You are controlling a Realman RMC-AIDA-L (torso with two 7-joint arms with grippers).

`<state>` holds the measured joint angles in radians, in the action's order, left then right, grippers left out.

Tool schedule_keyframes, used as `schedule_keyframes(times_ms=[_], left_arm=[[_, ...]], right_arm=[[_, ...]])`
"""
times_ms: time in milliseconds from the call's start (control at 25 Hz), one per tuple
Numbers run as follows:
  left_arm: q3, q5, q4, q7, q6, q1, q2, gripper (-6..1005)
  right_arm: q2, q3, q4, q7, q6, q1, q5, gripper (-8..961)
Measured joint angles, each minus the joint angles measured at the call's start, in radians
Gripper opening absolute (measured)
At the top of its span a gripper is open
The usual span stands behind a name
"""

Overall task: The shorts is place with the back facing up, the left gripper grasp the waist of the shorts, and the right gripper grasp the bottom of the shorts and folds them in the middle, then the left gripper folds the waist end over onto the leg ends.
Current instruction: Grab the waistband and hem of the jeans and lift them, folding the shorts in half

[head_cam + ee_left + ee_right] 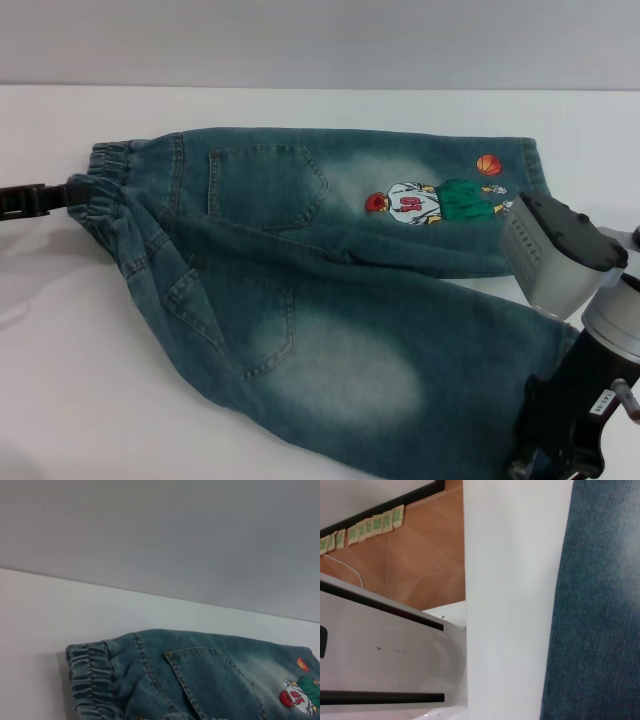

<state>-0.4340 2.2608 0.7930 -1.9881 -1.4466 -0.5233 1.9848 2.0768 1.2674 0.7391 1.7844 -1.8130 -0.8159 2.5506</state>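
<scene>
White counter; shorts look soft, floppy denim. Left gripper fingers clamped on waistband; right gripper near hems, fingers' state unclear.

The left gripper reaches in level from the robot's left edge of the head view, a slim black claw pointing toward the robot's right, its tip at the waist; how its fingers stand cannot be made out. The right arm rises at the lower right of that view, its grey ribbed housing uppermost and tilted, the black right gripper below it, pointing down at the bottom; its fingertips are hidden.
</scene>
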Motion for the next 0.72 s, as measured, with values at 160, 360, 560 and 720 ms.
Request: schedule_keyframes(times_ms=[160,360,560,720], left_arm=[[0.0,0.0,0.0,0.0,0.004,-0.002,0.0,46],[0.0,-0.005,0.0,-0.001,0.006,-0.004,0.0,46],[0.0,-0.002,0.0,-0.006,0.006,-0.01,0.0,46],[0.0,-0.002,0.0,-0.006,0.006,-0.011,-0.002,46]], right_arm=[[-0.001,0.004,-0.001,0.0,0.01,-0.002,0.001,357],[-0.001,0.003,-0.001,-0.005,0.032,-0.002,0.001,357],[-0.001,0.003,0.003,-0.009,0.034,-0.002,0.0,357],[-0.003,-0.006,0.009,-0.018,0.035,0.002,-0.032,357]])
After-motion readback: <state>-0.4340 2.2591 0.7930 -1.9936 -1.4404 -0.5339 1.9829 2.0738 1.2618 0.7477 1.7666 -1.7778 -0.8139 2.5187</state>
